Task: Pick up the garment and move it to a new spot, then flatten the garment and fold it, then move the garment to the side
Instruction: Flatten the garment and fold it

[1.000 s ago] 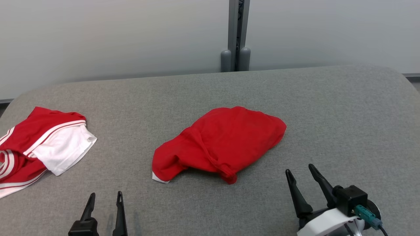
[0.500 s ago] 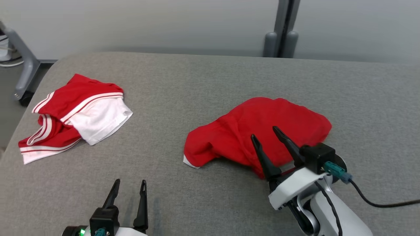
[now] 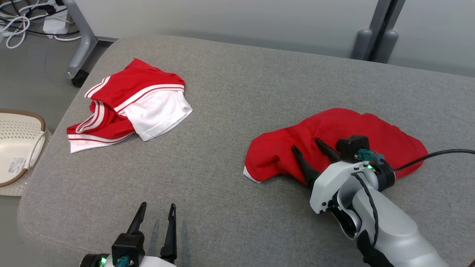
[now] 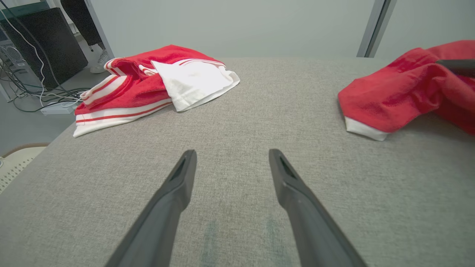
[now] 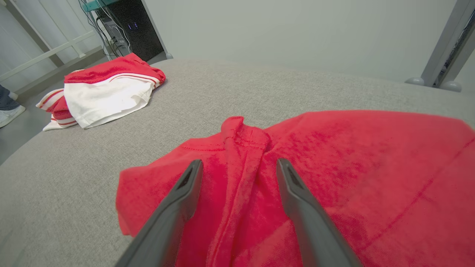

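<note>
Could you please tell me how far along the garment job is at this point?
Done: nothing yet; the red garment lies crumpled on the grey padded surface. In hand: the right gripper, jaws open, is poised over a raised fold of it, not gripping. The left gripper hovers open over bare surface. Left: lift and move it, flatten, fold, set aside.

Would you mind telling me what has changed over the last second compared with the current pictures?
The right tool has advanced from the near edge over the crumpled red garment, jaws open astride a raised fold; nothing is gripped yet. The head camera swung left, shifting the whole picture. The left tool stayed open and low; the red-and-white garment and the red one lie as before.
</note>
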Controlling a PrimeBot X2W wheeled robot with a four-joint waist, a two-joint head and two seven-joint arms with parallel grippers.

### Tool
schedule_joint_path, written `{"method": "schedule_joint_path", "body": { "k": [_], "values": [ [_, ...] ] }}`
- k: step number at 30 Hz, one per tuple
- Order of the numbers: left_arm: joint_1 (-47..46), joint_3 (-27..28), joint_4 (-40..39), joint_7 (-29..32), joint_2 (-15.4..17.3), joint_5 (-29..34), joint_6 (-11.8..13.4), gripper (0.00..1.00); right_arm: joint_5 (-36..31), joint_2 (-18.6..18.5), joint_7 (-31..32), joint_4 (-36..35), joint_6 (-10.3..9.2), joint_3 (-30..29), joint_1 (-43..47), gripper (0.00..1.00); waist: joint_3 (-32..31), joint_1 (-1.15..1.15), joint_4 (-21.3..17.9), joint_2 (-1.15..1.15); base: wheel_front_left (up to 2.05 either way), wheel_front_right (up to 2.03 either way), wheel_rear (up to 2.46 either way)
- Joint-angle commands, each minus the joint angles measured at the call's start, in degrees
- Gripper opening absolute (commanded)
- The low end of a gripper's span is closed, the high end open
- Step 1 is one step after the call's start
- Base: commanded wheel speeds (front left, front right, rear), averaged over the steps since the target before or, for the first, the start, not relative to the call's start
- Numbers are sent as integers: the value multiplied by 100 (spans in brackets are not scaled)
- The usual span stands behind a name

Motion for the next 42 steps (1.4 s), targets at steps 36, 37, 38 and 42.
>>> {"method": "schedule_joint_path", "body": {
  "k": [36,37,38,42],
  "values": [
    [-71,-148,77,-11,21,-179,-3,100,501,-64,-329,-1978,1,-1932,-55,0,-171,0,-389,0,0,0,0],
    [-110,-155,77,-11,21,-174,-12,100,356,-111,-329,-1796,1,-2070,73,0,-132,0,-413,0,0,0,0],
    [-144,-165,78,-11,21,-163,-29,100,249,-146,-330,-1602,1,-2252,227,0,-101,0,-432,0,0,0,0],
    [-215,-170,97,-11,21,-124,-57,100,-191,-212,-331,-1041,1,-2887,725,1,8,0,-498,0,0,0,0]
  ]
}}
